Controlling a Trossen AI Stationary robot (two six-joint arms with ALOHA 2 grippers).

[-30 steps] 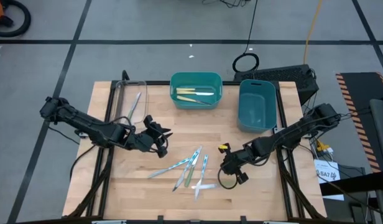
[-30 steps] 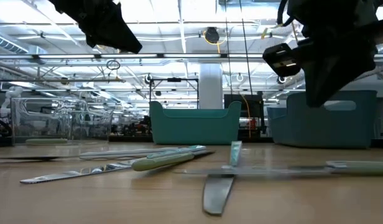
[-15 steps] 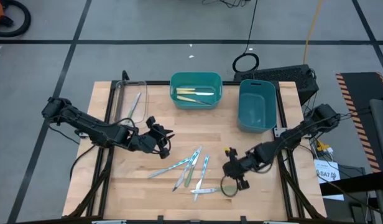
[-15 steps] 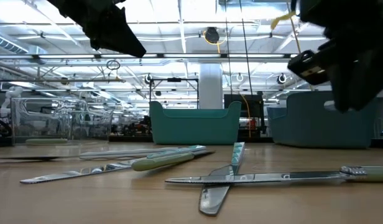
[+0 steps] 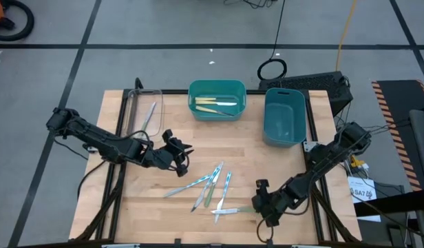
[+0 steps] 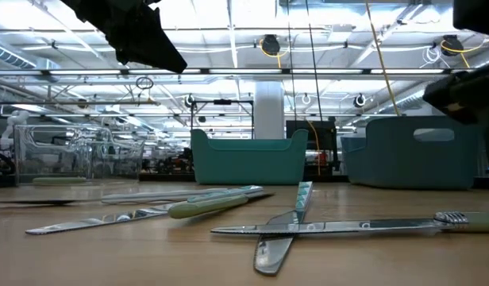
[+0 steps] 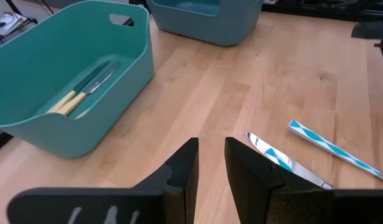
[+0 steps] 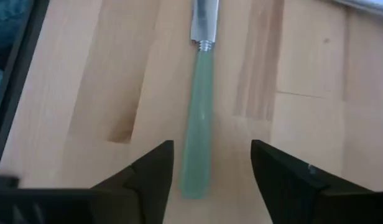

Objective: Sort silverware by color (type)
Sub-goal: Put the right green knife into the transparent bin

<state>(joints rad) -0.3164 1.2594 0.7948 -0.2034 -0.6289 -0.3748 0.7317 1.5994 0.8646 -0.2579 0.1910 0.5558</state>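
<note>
Landmark for all positions: teal bin [image 5: 217, 88], at the rear middle of the bench [image 5: 281, 165]

Right claw [image 5: 257, 206]: well in front of the teal bin and to its right, close to the front edge, low over the wood. Spread wide, one finger [image 8: 151, 177] on either side of the handle of a green-handled knife [image 8: 198, 143], clear wood showing between each finger and the handle. Not closed on the knife; nothing gripped.

Green-handled knife: flat on the bench, well in front of the teal bin, blade end pointing away from the right claw toward the remaining loose pieces. In the low view, seen lying crosswise over another blade.

Left claw [image 5: 177, 156]: in front of the teal bin and to its left, held above the bench. Parted by only a narrow slit, bare wood visible through the slit in the left wrist view [image 7: 210, 168]; nothing gripped.

Silverware [image 5: 212, 184]: loose group of pale green and light blue handled pieces fanned out directly in front of the teal bin, between the two claws. Yellow-handled pieces [image 5: 215, 105] lying inside the teal bin. One further piece inside the clear tray [image 5: 131, 110], just to the left of the teal bin; handle colour not clear.

Blue bin [image 5: 284, 103]: just to the right of the teal bin
</note>
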